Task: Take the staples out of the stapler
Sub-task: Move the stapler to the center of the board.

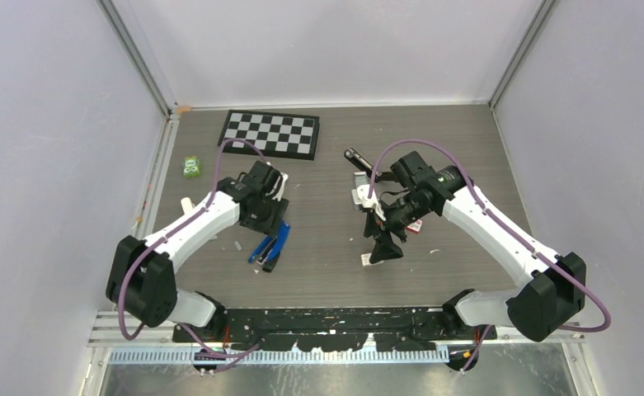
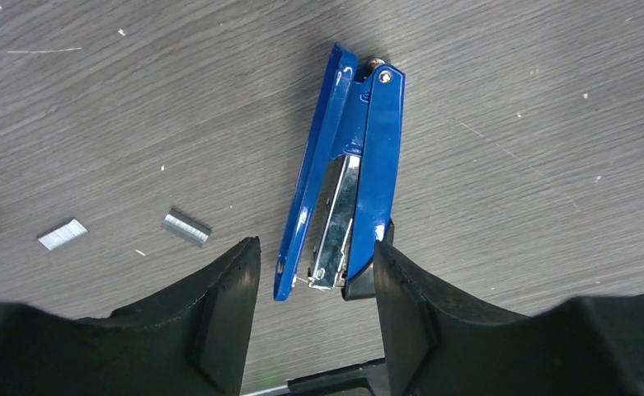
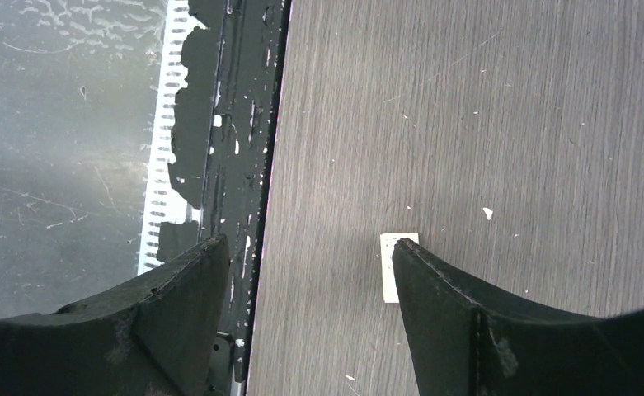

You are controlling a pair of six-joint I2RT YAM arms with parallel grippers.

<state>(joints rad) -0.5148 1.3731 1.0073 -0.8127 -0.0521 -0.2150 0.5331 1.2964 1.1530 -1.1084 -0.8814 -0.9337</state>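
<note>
- Left pincer [image 2: 314,256] gapes astride blue metal stapler [image 2: 376,148] by grey tabletop's [image 2: 508,124] near edge; off-centre squeeze could skid it.
- Right pincer [image 3: 306,247] open, empty.

Stapler [image 2: 376,148] — front partly behind left claw [image 2: 317,247].

The left arm [image 1: 195,223] reaches from its base at the near left corner forward and inward, elbow low, its wrist bent so that the left gripper [image 1: 275,231] [image 2: 317,246] points down at the table. Its two black fingers [image 2: 227,318] stand apart, the jaws open. The right arm [image 1: 500,231] rises from the near right corner and stretches inward, folding at the wrist so that the right gripper [image 1: 384,250] [image 3: 308,241] points down and back toward the near edge. Its jaws are spread wide, holding nothing. The two grippers are well apart.
</note>
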